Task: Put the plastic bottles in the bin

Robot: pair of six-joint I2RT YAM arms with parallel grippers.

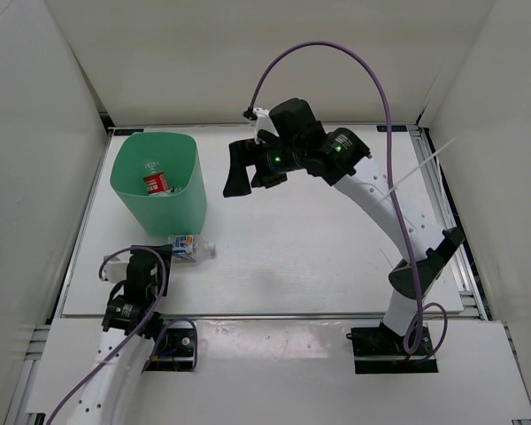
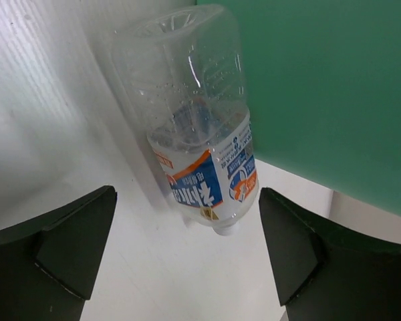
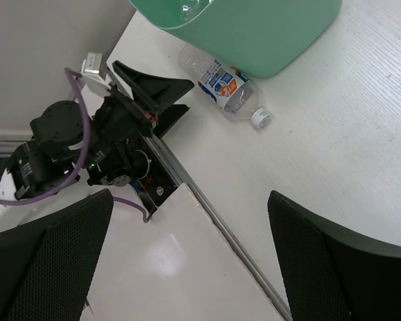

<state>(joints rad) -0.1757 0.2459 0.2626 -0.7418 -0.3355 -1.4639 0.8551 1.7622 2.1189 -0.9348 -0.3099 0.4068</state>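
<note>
White matte rectangular tabletop (image 1: 319, 257), faint wood grain. Plain white panel walls (image 1: 203, 53) close it in at back, left and right. Silver metal rail (image 1: 474, 297) along the right edge. Glossy white board (image 1: 283, 367) at the near edge, catching even overhead light. Shadows soft.

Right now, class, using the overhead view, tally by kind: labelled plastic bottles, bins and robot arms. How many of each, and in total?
Labelled plastic bottles: 2 (red-labelled bottle inside the bin, blue-and-white-labelled bottle lying outside it)
Bins: 1 (mint-green bin)
Robot arms: 2 (left arm, right arm)
Total: 5
</note>
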